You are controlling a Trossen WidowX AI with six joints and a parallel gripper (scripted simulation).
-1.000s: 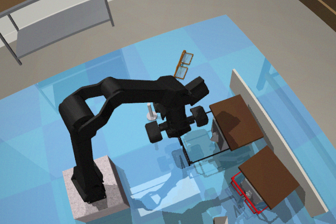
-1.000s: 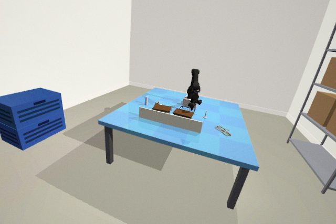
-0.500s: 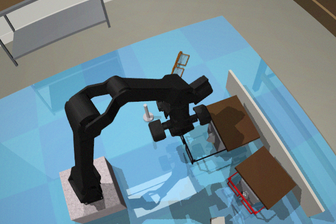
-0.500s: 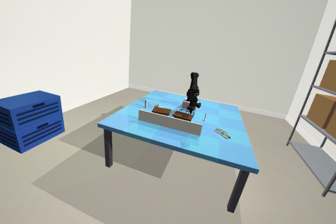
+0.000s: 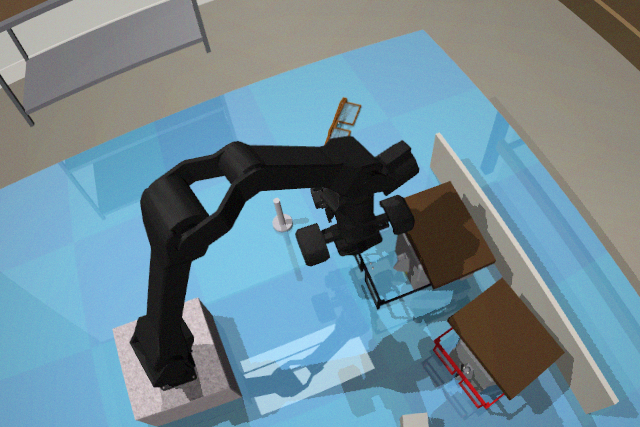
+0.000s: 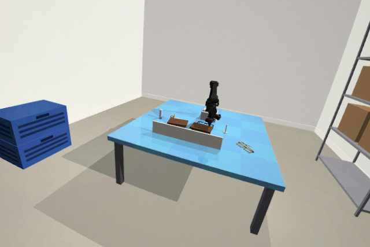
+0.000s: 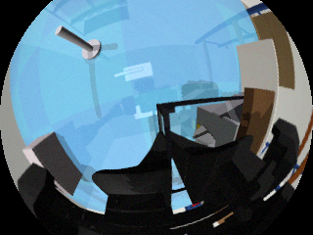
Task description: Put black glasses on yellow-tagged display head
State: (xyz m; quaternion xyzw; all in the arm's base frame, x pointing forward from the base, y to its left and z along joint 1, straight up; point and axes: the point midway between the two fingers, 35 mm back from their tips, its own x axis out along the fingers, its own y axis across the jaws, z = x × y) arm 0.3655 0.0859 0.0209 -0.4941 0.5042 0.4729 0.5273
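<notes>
My gripper (image 5: 360,252) (image 7: 163,134) is shut on the black glasses (image 5: 368,285) (image 7: 163,117), at their front frame. It holds them above the table, in front of the display head with the yellow tag (image 7: 198,130). That head (image 5: 413,269) (image 7: 217,124) has a grey face and a brown top. One temple (image 5: 405,295) (image 7: 207,101) reaches along the head's side to the brown top's edge. The other temple is mostly hidden by the gripper. The bridge's place relative to the nose cannot be told. The other head (image 5: 480,373) wears red glasses (image 5: 449,358).
A pale wall (image 5: 522,262) (image 6: 185,135) (image 7: 259,66) stands behind both heads. A thin post on a round base (image 5: 279,215) (image 6: 225,129) (image 7: 75,40) stands to one side. Orange glasses (image 5: 334,119) (image 6: 248,150) lie farther off. A pale block (image 5: 415,420) (image 6: 161,114) stands beyond the other head.
</notes>
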